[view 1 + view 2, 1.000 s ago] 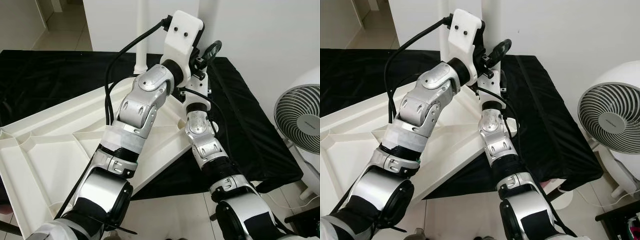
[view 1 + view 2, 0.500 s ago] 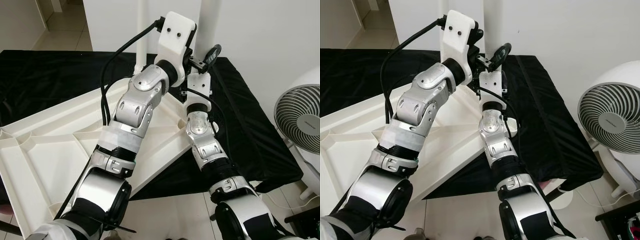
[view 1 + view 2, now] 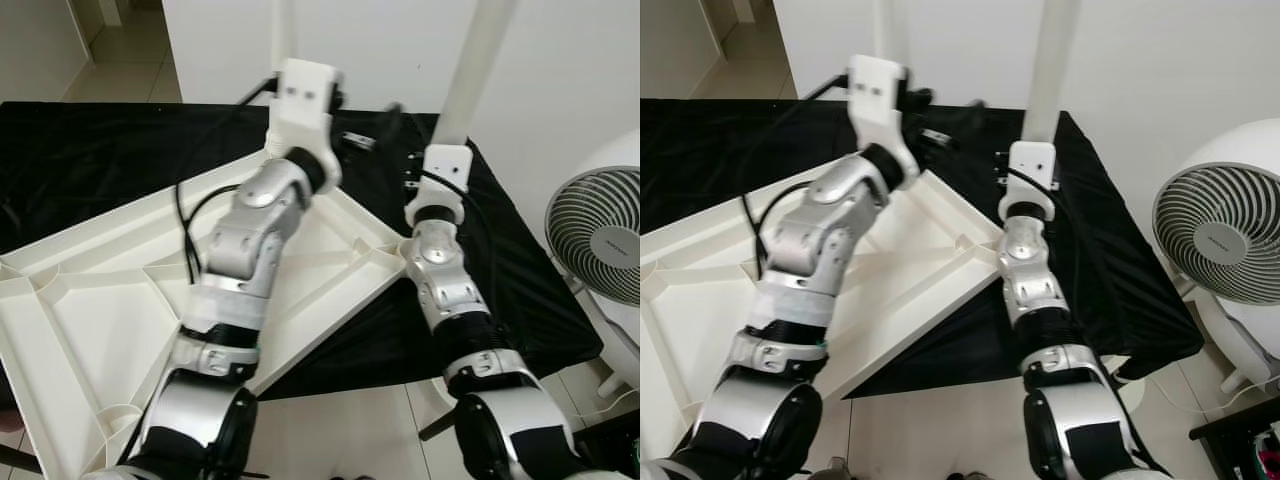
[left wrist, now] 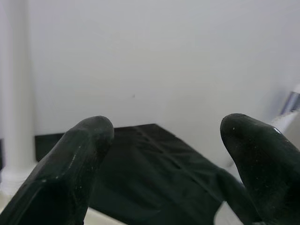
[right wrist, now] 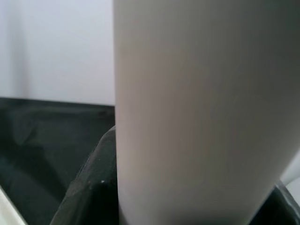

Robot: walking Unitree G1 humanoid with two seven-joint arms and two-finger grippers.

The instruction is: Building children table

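White plastic tubular table leg (image 5: 201, 108), clamped in right gripper (image 5: 187, 206), held upright just past the near corner of the upturned white ribbed plastic table panel (image 3: 90, 330), probably for seating in a corner socket. Left gripper (image 4: 164, 154) spread wide, empty, raised over the panel's far edge near a second white leg (image 3: 283, 30). Black cloth-covered tabletop (image 3: 90, 150) beneath; white electric fan (image 3: 600, 240) beside its right edge, limiting swing there.

Bright, even daylight; slight motion blur
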